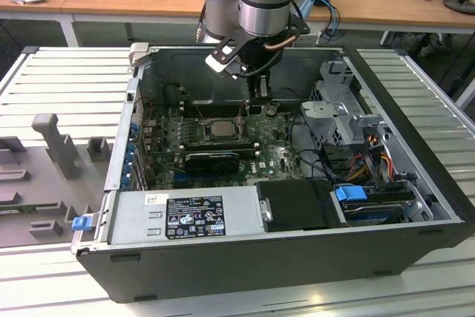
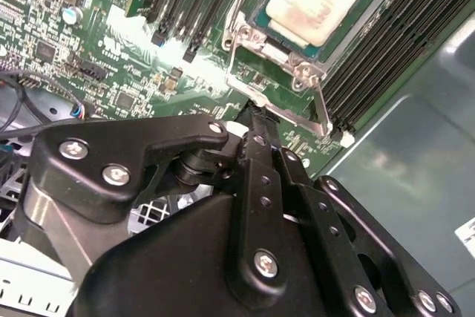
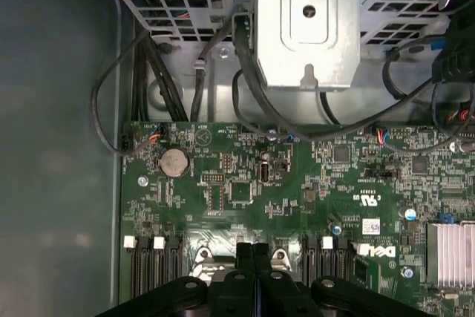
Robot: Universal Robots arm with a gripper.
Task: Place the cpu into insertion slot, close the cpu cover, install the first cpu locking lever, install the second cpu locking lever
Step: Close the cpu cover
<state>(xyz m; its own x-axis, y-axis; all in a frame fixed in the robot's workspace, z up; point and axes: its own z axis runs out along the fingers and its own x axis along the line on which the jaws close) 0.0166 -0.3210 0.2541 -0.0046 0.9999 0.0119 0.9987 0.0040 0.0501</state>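
Gripper (image 3: 252, 249) clenched, fingers pressed together over the green board; cpu (image 2: 315, 1) sits in insertion slot (image 2: 257, 17) just beyond gripper's tips, not touching.

Pale cpu (image 2: 315, 1) in insertion slot (image 2: 261, 26)

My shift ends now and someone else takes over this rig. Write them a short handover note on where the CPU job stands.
Gripper: shut, tips low beside the insertion slot; I cannot tell whether it pinches anything.
Cpu: seated in the slot.
Cpu cover: still open, standing up beside the cpu.
Done: cpu placed.
Left: closing the cpu cover, then both locking levers. One wire lever stands raised by the slot; whether the other is latched I cannot tell.
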